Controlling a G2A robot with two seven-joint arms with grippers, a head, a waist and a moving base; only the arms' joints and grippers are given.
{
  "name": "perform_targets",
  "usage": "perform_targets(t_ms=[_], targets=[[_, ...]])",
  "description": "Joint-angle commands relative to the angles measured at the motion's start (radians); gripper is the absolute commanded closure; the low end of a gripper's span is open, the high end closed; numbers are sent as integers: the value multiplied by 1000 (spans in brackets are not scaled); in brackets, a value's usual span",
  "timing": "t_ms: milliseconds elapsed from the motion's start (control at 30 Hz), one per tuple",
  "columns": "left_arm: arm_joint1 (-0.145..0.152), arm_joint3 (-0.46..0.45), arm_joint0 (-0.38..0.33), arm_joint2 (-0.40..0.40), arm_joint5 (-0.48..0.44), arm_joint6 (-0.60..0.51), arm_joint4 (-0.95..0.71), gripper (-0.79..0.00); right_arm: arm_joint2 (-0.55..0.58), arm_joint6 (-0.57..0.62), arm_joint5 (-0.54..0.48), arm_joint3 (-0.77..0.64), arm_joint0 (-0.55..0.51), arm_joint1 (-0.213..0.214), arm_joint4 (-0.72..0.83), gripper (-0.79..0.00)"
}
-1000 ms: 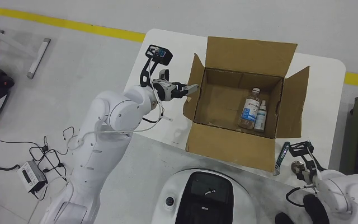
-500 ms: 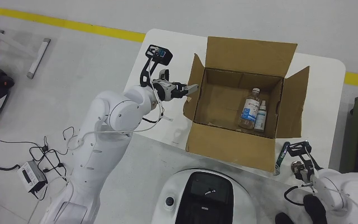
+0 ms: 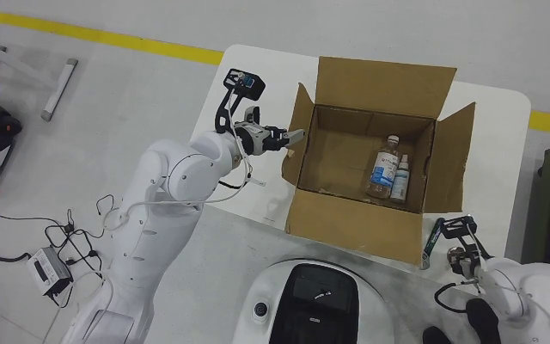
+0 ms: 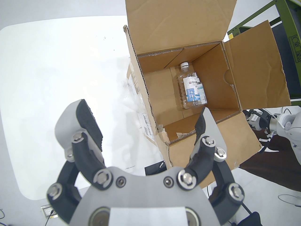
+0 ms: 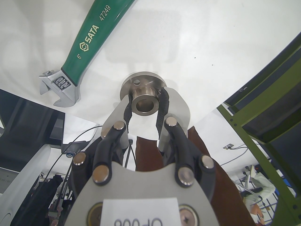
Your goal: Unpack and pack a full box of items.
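Note:
An open cardboard box point(image 3: 352, 225) point(image 4: 178, 24) stands on the white table point(image 3: 258, 95). On its floor lie a large clear bottle point(image 3: 383, 166) point(image 4: 188, 88) and, beside it, a small bottle point(image 3: 400, 179) point(image 4: 201, 92). My left gripper point(image 3: 296, 136) point(image 4: 143, 109) hangs open and empty just outside the box's left flap. My right gripper point(image 3: 458, 252) point(image 5: 145, 97) is at the table's near right corner, shut on a round metal flanged bushing point(image 5: 143, 102) close to the tabletop. A green-handled adjustable wrench point(image 3: 432, 241) point(image 5: 94, 38) lies on the table next to it.
A green metal frame point(image 5: 270, 109) point(image 3: 541, 206) stands just past the table's right edge. The box's four flaps are open. Bare tabletop lies left of the box point(image 4: 58, 59). Cables point(image 3: 51, 258) lie on the floor at the left.
My right gripper has shifted a little to the left, closing in on the metal bushing. The left arm, the box and the bottles have not moved.

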Motion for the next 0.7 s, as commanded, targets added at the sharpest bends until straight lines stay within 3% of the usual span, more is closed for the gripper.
perform_targets(t_ms=[0,300,467,667], targets=[[0,0,0,0,0,0,0,-785,-1,-1,1,1,1,0,0,0],[0,0,0,0,0,0,0,-785,76,28,6,-105,-17,5,74,0],[0,0,0,0,0,0,0,-785,209,49,5,-245,-34,10,186,0],[0,0,0,0,0,0,0,-785,407,90,-27,-418,20,22,374,0]])
